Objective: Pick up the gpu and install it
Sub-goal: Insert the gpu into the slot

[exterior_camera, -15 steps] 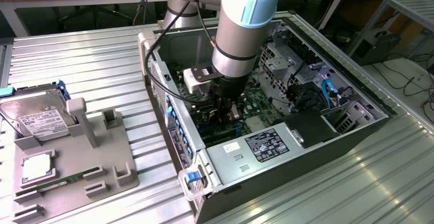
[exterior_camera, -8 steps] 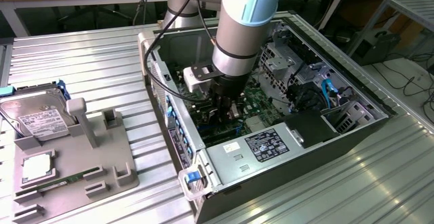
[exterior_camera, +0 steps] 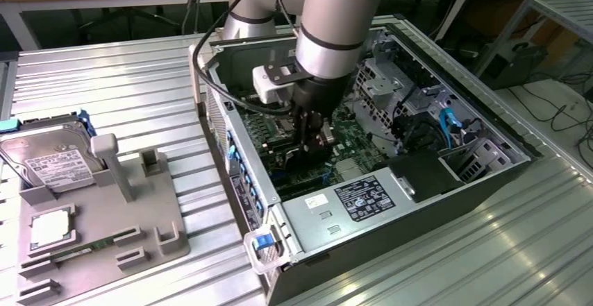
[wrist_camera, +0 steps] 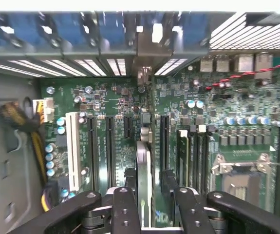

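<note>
- Gpu (wrist_camera: 143, 161) stood on edge inside the open computer case (exterior_camera: 407, 209), upright on the motherboard (wrist_camera: 105, 97). You saw it as a thin pale strip between the dark expansion slots.
- Its long axis ran straight away from your hand (wrist_camera: 150, 195) towards the case's rear wall, where the row of slotted bracket openings (wrist_camera: 96, 66) sat. The card's far end lined up with one of those openings.
- Whether the lower edge was fully seated in its slot could not be told from either view.
- Your hand hung directly over the near part of the card, one of its fingers (wrist_camera: 126, 209) on each side, so the card lay between them.
- The hand looked closed on the card, not released. One finger sat at or close against the card's face, and the other finger against its opposite side. You had, as far as I could judge, a grip on the card.
- From outside, the arm reached steeply down into the middle of the case, with the hand low among the boards.
- On the table (exterior_camera: 121, 84), well apart at the exterior view's left, the grey parts tray (exterior_camera: 121, 202) carried the silver hard drive (exterior_camera: 51, 157), far from your hand.
- The relation that mattered: card held between the fingers, its length parallel to the slots.
</note>
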`<state>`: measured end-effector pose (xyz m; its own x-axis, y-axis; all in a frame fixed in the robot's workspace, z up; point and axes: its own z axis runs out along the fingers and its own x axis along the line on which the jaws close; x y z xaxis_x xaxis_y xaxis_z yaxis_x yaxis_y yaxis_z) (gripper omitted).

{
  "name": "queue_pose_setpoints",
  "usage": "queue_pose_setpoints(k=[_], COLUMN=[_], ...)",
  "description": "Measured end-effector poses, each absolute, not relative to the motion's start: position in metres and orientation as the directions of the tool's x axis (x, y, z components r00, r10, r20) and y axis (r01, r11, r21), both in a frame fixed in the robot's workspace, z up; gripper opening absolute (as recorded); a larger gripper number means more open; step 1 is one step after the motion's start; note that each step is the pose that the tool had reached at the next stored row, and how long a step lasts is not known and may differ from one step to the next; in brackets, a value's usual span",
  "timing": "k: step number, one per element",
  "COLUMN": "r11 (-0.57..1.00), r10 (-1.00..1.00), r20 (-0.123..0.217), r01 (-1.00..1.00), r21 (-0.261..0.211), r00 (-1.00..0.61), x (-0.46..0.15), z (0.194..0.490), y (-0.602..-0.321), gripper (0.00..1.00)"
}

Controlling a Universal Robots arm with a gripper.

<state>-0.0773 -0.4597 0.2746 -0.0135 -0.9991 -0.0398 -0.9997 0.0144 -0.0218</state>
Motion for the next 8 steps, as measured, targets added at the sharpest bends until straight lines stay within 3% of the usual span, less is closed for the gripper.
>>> queue_pose_setpoints(k=[5,8], r11=[0.014,0.014], r10=[-0.999,-0.999], r20=[-0.040,-0.040], r01=[-1.000,-1.000], r21=[-0.022,-0.022], r00=[-0.014,-0.014], x=[-0.0773,-0.0773], z=[0.2866,0.2866], y=[-0.4597,-0.4597], gripper=[0.34,0.20])
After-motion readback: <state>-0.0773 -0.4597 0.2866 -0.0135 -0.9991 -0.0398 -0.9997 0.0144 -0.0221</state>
